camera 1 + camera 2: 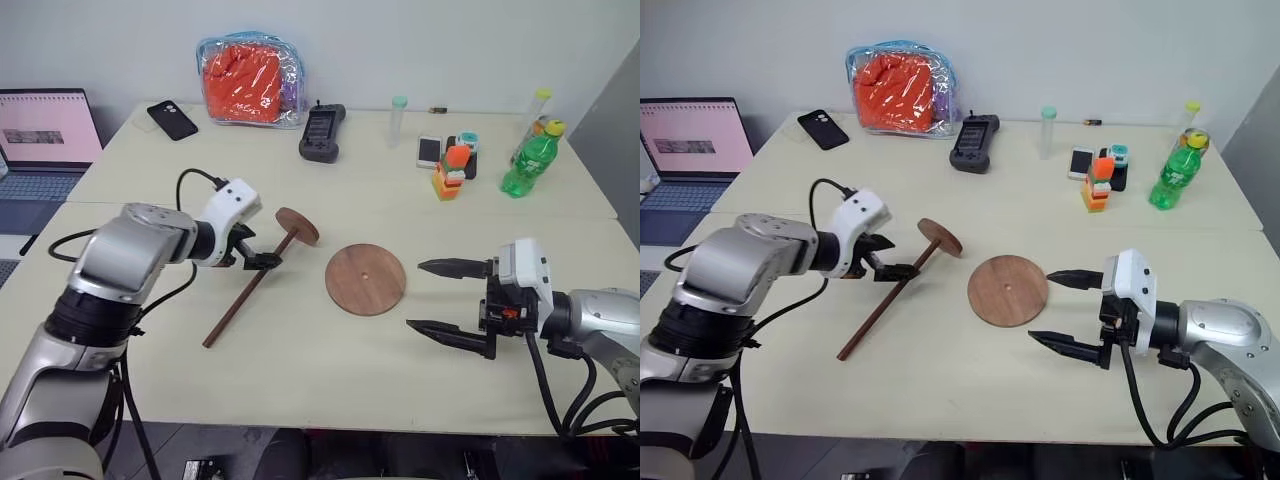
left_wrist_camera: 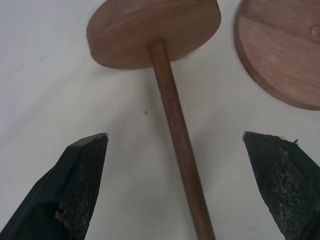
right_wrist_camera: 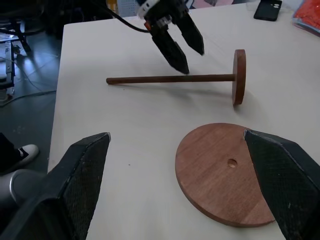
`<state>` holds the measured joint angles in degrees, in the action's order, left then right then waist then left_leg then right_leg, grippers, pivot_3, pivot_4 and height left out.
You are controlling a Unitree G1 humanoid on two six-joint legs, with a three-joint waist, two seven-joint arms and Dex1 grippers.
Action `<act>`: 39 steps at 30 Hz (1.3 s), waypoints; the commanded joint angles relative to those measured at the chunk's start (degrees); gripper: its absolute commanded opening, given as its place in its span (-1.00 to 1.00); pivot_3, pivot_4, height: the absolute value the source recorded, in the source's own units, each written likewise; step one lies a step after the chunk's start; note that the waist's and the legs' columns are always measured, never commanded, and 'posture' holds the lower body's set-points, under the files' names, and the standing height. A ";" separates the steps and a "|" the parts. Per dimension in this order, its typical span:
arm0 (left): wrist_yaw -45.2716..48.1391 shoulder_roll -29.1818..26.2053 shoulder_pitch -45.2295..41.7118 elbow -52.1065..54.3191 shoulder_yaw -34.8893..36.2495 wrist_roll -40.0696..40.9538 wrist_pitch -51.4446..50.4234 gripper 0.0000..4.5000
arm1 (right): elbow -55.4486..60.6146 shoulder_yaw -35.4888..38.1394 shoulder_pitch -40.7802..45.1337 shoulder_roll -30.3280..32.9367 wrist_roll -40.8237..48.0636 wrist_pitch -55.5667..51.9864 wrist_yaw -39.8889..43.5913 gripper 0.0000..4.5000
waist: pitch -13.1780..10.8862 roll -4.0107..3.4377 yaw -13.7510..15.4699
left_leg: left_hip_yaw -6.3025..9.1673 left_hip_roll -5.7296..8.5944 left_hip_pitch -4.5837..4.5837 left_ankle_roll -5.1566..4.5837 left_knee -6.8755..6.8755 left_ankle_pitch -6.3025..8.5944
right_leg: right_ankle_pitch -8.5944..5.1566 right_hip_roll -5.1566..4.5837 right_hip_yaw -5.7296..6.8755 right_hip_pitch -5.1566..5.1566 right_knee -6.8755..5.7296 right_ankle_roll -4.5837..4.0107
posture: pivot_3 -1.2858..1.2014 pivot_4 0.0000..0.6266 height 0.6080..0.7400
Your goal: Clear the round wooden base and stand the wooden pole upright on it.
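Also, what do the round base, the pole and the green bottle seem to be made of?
Round base: reddish-brown wood with visible grain, smooth matte finish. Pole: darker brown wood, its end disc the same reddish wood. Green bottle: probably translucent plastic with a yellow cap.

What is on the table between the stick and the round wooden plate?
Nothing: bare table separates the wooden pole from the round wooden base, seen in the left eye view.
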<state>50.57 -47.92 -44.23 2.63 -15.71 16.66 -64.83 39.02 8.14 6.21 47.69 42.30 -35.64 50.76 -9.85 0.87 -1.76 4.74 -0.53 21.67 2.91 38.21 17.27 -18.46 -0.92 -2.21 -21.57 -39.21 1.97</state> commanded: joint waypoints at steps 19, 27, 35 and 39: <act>0.20 7.17 -13.94 -19.15 -9.02 -6.12 -4.66 0.92 | 6.63 0.51 1.08 -0.26 4.69 -1.83 -5.29 1.00 | -0.02 0.04 0.10 | 0.14 0.11 0.28 -0.01 0.58 0.01 | -0.01 -0.01 0.02 -0.24 -0.55 0.02 | 0.03 -0.52 1.00; 1.83 7.49 -14.19 -20.78 -11.71 -7.49 -3.22 0.22 | 7.49 0.17 1.09 -0.43 5.63 -2.34 -6.52 1.00 | -0.02 0.04 0.07 | 0.10 0.07 0.34 -0.01 0.59 0.00 | -0.02 -0.01 -0.02 -0.40 -0.69 0.03 | 0.03 -0.52 1.00; 2.84 7.56 -14.52 -21.34 -11.90 -8.31 -2.06 -0.47 | 8.20 0.03 0.64 -0.47 5.87 -2.55 -7.93 1.00 | -0.02 0.05 0.08 | 0.07 0.07 0.34 -0.01 0.59 0.00 | -0.02 -0.02 -0.03 -0.43 -0.71 0.03 | 0.03 -0.52 1.00; 3.39 6.95 -13.96 -20.50 -10.51 -8.42 -1.12 -0.81 | 8.26 0.22 0.68 -0.22 6.02 -2.77 -8.23 1.00 | -0.02 0.05 0.08 | 0.07 0.07 0.35 -0.01 0.59 0.00 | -0.02 -0.02 -0.04 -0.43 -0.71 0.03 | 0.03 -0.52 1.00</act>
<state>53.47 -40.19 -57.01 -18.84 -27.78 8.74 -66.93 45.32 7.55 6.78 47.04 47.39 -38.53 43.10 -9.87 0.92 -1.68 4.81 -0.46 22.02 2.90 38.80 17.27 -18.48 -0.94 -2.25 -22.00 -39.92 2.00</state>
